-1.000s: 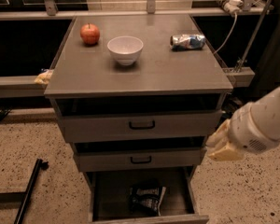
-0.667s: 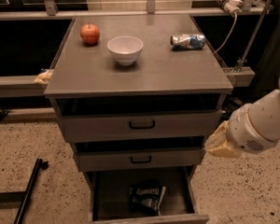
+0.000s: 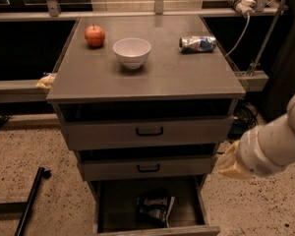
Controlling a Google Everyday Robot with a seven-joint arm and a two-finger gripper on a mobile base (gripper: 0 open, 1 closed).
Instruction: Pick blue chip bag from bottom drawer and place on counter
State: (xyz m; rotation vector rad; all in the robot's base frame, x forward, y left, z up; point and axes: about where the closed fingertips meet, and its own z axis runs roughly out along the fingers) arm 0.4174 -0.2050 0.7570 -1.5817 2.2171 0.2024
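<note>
Camera view. Fingers (image 3: 229, 162) at the arm's yellowish tip, just right of the middle drawer (image 3: 147, 167); how far open: cannot tell. Blue chip bag (image 3: 155, 208) lies in the open bottom drawer (image 3: 115, 205), below-left of the fingers, apart. Table (image 3: 162, 77), above-left, carries bowl (image 3: 132, 51), apple (image 3: 95, 35) and silver can (image 3: 198, 44).

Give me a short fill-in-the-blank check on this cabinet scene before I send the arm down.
1. The blue chip bag lies inside the bottom drawer, which stands ____.
2. On the counter, the white bowl sits between the silver-and-blue can and the ____.
3. The tool is on the ____ side of the picture, level with the middle drawer.

Missing words: open; apple; right.
</note>
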